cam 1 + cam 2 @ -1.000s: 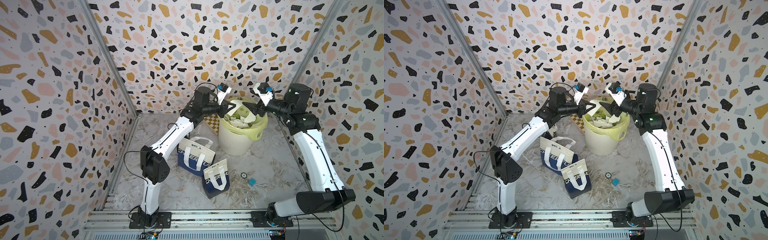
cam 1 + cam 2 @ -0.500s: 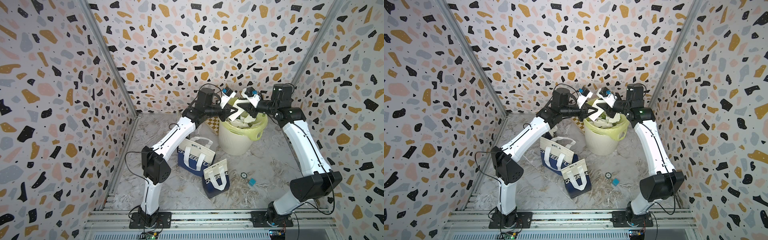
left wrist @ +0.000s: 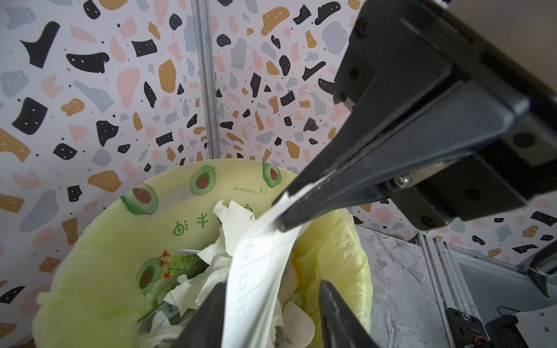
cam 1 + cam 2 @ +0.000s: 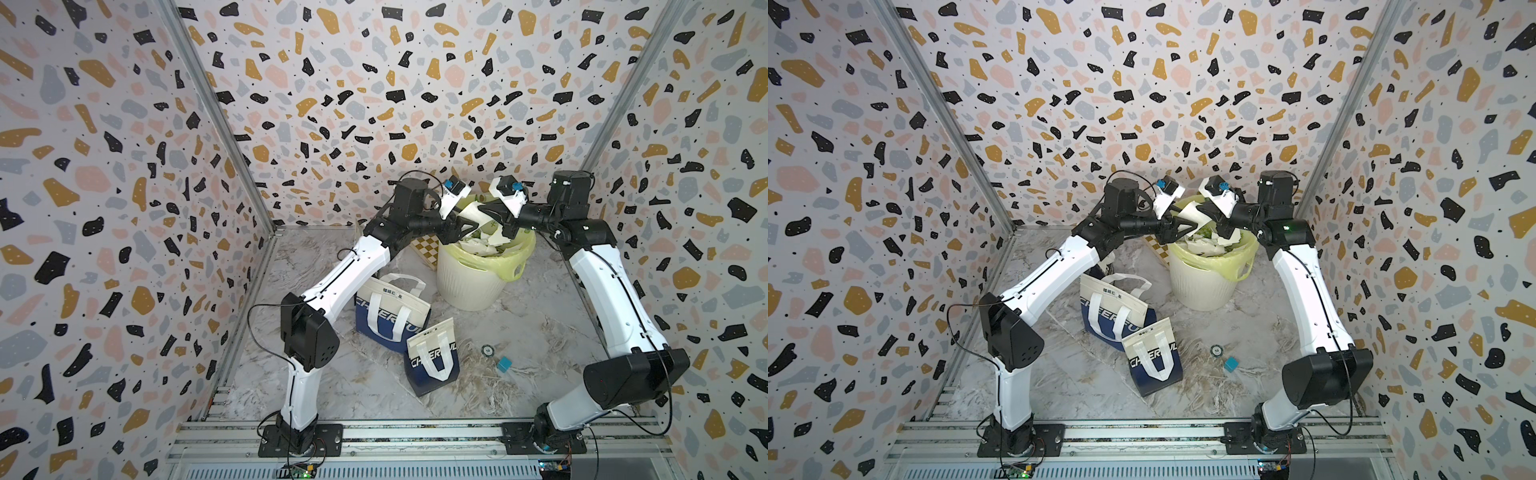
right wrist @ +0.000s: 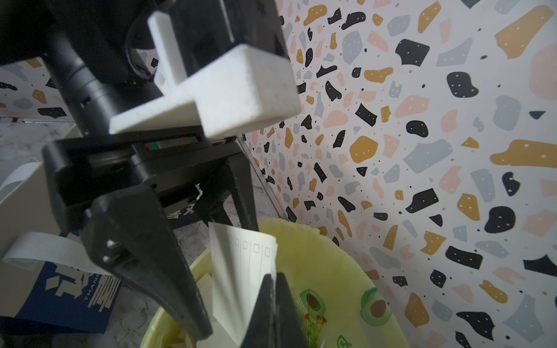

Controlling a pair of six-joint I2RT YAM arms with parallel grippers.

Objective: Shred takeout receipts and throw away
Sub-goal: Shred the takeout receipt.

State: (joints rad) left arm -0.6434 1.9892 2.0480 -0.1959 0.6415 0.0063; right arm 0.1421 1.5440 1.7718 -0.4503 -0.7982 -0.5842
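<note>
- Your right claw (image 3: pixel 286 211) is closed tight on the upper end of a takeout receipt (image 3: pixel 259 271), a long white strip printed with small boxes.
- Your left claw (image 3: pixel 272 284) stands open, with its fingers well apart. The strip hangs down between them, and I cannot tell if a finger touches the paper.
- Both claws meet just above the waste bin (image 4: pixel 473 282), which stands at the back of the marble worktop (image 4: pixel 519 332). In both top views the receipt is the white sheet between the claws.
- The bin is cream, with a yellow-green liner (image 3: pixel 105 241) printed with avocados. Inside it lie many ragged white scraps (image 3: pixel 196 289) and a green sprig (image 3: pixel 180 265) with red dots.
- In front of the bin a larger tote bag (image 4: pixel 386 316) and a smaller tote bag (image 4: pixel 432 361), both navy and cream, lie touching each other on the worktop.
- Near the smaller bag, toward your right arm, a teal cube (image 4: pixel 504 363) and a round disc (image 4: pixel 487 351) lie just beside each other.
- A checkered board (image 4: pixel 428 249) shows beside the bin, under your left arm.
</note>
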